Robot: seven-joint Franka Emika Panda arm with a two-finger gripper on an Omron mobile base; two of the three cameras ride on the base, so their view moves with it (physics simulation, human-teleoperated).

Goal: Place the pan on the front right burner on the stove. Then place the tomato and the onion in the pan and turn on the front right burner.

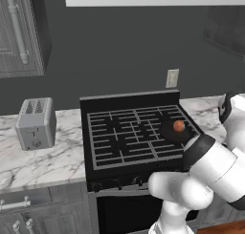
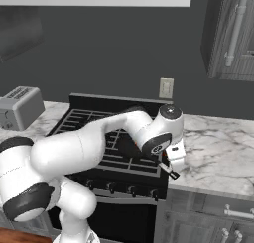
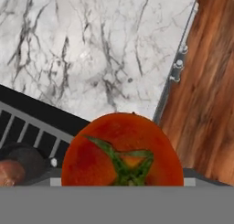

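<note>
Red-orange tomato (image 3: 122, 150) is pinched between the jaws, held above the marble counter (image 3: 91, 45) beside the stove (image 1: 129, 132). The onion (image 1: 179, 126) is seen in the pan (image 1: 168, 132) on the front right burner.

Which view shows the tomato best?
The hand view: the tomato sits close up with its green stem facing the camera, over the marble counter. In the right base view the arm covers it; in the left base view I cannot pick it out.
</note>
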